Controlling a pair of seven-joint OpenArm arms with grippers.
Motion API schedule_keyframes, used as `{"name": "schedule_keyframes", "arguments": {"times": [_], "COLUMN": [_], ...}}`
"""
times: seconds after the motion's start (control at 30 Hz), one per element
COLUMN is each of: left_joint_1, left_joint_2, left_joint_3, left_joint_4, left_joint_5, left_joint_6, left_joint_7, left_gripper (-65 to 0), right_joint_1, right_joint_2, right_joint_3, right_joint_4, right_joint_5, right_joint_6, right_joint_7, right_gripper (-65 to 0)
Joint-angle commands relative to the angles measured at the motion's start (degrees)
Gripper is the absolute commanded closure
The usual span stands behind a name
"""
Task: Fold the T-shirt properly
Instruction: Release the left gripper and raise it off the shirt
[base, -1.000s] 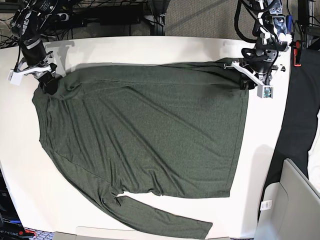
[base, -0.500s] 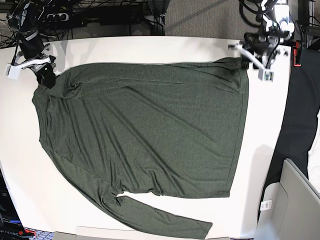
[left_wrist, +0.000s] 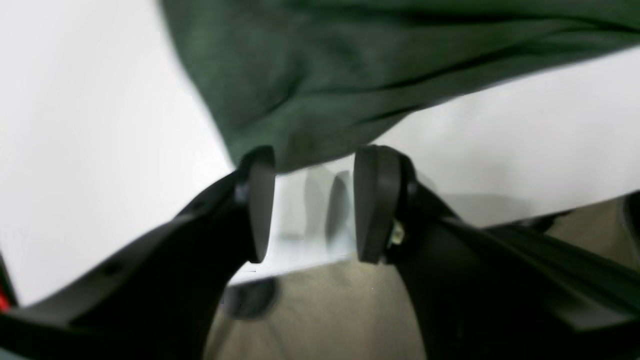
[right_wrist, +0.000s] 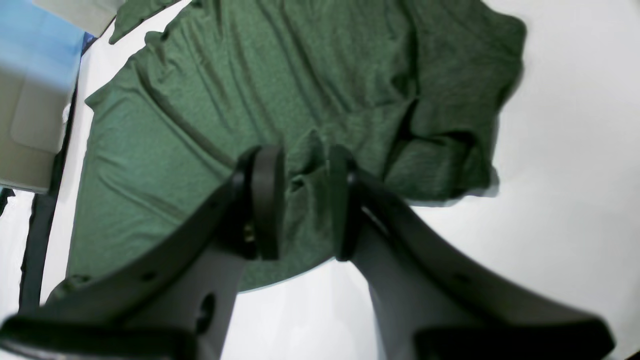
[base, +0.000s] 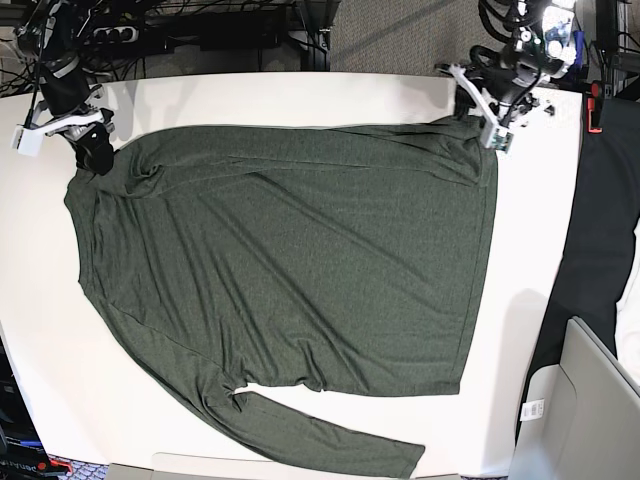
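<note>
Left pincer (left_wrist: 312, 202) agape, empty; right pincer (right_wrist: 300, 200) part open, empty, above T-shirt (base: 290, 270).

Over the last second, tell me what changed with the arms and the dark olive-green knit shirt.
The left gripper opened, let go of the shirt's hem corner and drew back toward the white table's far edge. The right gripper stays part open and empty above the fabric; the dark olive-green knit shirt lies as before.
</note>
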Motion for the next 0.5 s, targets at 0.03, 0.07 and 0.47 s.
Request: {"name": "schedule_keyframes", "arguments": {"times": [0.03, 0.07, 0.47], "left_joint_1": [0.1, 0.1, -1.6], "left_joint_2": [-0.5, -0.3, 15.7], "left_joint_3": [0.6, 0.7, -14.6], "left_joint_4": [0.9, 0.9, 1.1], "left_joint_5": [2.6, 2.9, -0.6], "left_joint_6": [0.1, 0.1, -0.3], "left_joint_7": [-1.5, -1.6, 6.6], "left_gripper": [-23.1, -22.9, -30.0], "right_joint_1": [0.1, 0.1, 0.1], "right_joint_2": [0.6, 0.5, 0.5], "right_joint_3": [0.3, 0.3, 0.3], "right_joint_4": [0.8, 0.8, 0.7], "right_joint_5": [1.3, 1.3, 1.3], "right_joint_6": [0.7, 0.7, 0.7], "right_joint_7": [1.3, 1.3, 1.3], "right_gripper": [-16.7, -16.7, -16.7]}}
